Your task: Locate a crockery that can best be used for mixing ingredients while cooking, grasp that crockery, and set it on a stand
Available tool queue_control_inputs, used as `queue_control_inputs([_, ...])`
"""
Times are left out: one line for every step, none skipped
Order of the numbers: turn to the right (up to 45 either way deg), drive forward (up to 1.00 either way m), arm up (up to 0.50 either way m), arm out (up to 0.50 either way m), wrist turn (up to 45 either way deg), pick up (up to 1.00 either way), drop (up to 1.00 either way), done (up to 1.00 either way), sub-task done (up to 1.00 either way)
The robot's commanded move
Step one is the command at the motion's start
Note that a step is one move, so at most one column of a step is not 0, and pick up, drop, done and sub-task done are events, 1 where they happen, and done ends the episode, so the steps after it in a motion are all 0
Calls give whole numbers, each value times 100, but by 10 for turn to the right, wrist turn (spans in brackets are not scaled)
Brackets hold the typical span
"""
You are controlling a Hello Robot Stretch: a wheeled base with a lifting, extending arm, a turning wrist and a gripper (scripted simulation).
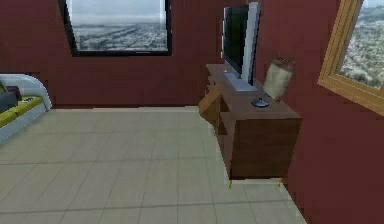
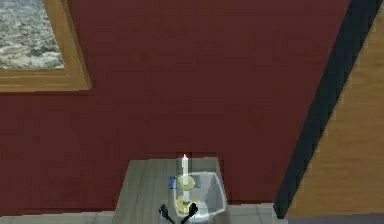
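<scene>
Seemingly mid-grasp, a white-grey bowl-like blob (image 2: 182, 204) sits on a small grey table (image 2: 145, 182) beside a white candle (image 2: 185, 164), with the gripper (image 2: 170, 211) at it, though whether it holds anything cannot be told; next it probably has to lift the blob clear and carry it to the wooden stand (image 1: 258, 138).

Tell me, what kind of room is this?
Probably a living room: a television on a wooden stand, what looks like a sofa at the forward view's left edge, and a window.

Ahead you have bare tiled floor (image 1: 120, 160). Wooden stand (image 1: 255, 140) with television (image 1: 240, 40) blocks the forward view's right; sofa (image 1: 15, 110) edges its left.
</scene>
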Motion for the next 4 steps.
queue_control_inputs([0,0,-32,0,0,0,0,0,0])
queue_control_inputs([0,0,0,0,0,0,100,0,0])
queue_control_inputs([0,0,10,0,0,0,0,0,0])
queue_control_inputs([0,0,0,-8,0,0,0,0,0])
